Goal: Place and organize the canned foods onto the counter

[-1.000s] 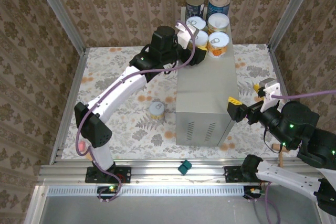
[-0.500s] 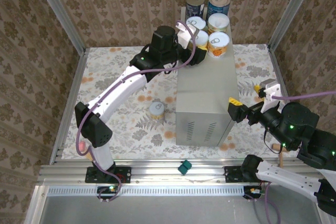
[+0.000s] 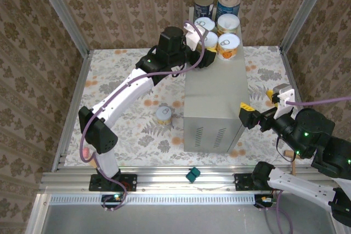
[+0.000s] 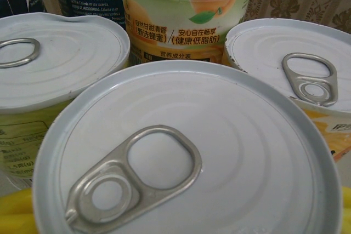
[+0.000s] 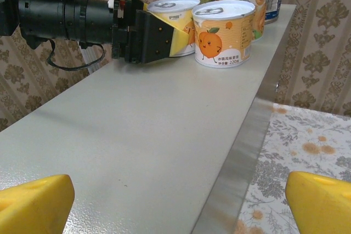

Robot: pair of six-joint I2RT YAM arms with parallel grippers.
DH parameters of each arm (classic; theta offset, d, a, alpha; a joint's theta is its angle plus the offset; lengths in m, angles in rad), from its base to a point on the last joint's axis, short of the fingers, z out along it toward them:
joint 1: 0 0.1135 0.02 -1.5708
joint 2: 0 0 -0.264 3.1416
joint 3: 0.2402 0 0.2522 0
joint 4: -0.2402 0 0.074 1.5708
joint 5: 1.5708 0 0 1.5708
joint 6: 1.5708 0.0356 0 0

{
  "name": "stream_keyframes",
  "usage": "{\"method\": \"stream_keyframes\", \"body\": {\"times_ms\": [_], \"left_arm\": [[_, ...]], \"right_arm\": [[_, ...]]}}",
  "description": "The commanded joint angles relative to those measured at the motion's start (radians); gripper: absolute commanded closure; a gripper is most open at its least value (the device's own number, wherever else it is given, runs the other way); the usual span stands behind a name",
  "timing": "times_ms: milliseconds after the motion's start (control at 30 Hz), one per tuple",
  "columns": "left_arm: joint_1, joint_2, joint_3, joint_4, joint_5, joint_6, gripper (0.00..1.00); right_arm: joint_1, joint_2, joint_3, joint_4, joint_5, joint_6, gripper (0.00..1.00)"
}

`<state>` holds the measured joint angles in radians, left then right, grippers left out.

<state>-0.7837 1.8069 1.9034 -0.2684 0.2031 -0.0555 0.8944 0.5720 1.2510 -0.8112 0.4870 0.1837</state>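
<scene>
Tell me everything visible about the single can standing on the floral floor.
The lone can is a short tin with a white lid and a yellow-orange label, metal by its look. It stands upright on the floral floor, left of the grey counter and apart from it. Nothing but the floor touches it.

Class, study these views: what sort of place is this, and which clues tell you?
Probably a staged robot test cell: patterned walls, an aluminium frame, cans on a grey metal box.
</scene>
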Motion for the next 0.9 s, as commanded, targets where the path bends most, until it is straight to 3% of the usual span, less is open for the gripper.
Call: {"method": "stream_keyframes", "body": {"times_ms": [0,867], "left_arm": [[0.0,-0.013,-0.013,-0.063,-0.007,-0.004,0.21],[-0.015,-0.011,-0.032,-0.058,-0.003,-0.012,0.22]], "right_arm": [[-0.004,-0.018,-0.016,0.014,0.021,0.024,0.0],[-0.004,-0.016,-0.042,0.038,0.016,0.03,0.0]]}}
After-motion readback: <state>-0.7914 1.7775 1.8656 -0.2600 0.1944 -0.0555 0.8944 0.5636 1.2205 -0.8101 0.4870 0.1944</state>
